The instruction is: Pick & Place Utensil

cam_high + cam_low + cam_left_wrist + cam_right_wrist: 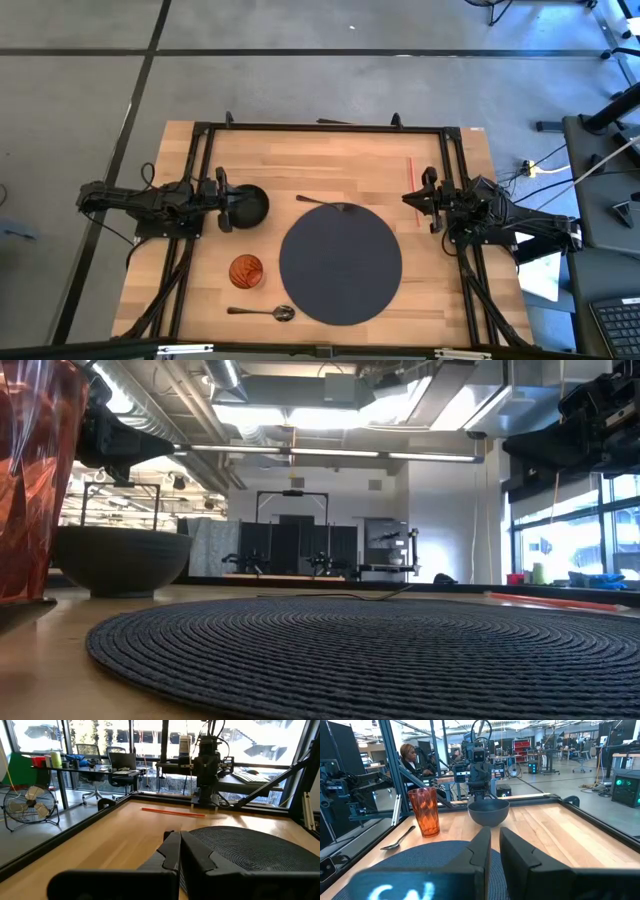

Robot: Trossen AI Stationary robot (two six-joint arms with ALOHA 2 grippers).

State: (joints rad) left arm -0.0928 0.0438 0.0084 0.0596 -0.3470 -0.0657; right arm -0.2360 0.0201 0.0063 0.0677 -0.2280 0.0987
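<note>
One slim metal spoon [262, 313] beside round dark mat [340, 264].

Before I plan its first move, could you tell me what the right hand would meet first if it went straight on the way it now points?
Probably the left hand, which faces the right hand at about the same height; the round mat and the dark bowl lie lower. Height is hard to judge.
</note>
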